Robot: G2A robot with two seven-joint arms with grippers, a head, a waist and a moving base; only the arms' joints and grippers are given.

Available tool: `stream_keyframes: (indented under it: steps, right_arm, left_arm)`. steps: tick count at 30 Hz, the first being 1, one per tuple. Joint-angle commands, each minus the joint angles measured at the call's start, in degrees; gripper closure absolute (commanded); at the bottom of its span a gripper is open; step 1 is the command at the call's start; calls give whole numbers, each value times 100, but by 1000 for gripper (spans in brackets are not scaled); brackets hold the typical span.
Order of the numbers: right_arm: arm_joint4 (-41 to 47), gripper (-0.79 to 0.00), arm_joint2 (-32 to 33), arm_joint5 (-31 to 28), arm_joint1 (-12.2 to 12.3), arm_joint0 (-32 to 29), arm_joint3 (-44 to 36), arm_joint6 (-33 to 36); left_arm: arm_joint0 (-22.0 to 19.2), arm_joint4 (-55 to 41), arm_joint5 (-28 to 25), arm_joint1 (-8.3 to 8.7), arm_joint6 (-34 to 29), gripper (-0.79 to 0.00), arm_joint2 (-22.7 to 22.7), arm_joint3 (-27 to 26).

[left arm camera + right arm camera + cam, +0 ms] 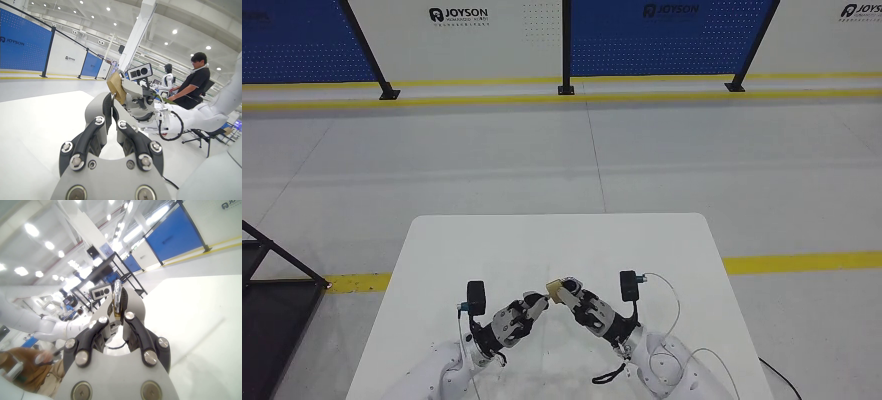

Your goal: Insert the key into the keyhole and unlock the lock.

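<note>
Both arms meet above the near middle of the white table. My right gripper is shut on the brass lock, whose silver shackle stands out past the fingertips. In the left wrist view the lock is tilted, with its bottom face turned toward my left gripper. That gripper is shut on the small silver key, and the key's tip meets the bottom of the lock. The keyhole is hidden behind the key and fingers. From above, the lock sits between the left gripper and the right gripper.
A black rack stands off the table's left side. Blue and white barrier panels line the far floor. A thin cable loops beside the right wrist. Bare tabletop lies ahead of both grippers.
</note>
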Motion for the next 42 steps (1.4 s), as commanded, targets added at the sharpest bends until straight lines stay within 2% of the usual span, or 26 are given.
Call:
stream_keyframes:
  steps: [1,11,17,36,42]
  right_arm:
    - [19,0,-4,27,2,-2,-9,13]
    - [87,0,-23,151,14,-2,-44,98]
    - [102,0,-28,199,22,-10,-63,115]
    - [148,0,-43,301,47,-30,-110,159]
    - [167,0,-57,309,52,-26,-109,176]
  left_arm:
    - [28,157,107,-14,139,0,4,-1]
    - [100,746,747,-80,631,0,1,-4]
    - [129,1091,1293,-119,754,0,10,-25]
    - [141,2116,2460,-197,1264,0,36,-17]
    - [139,2509,3054,-222,1289,0,32,-2]
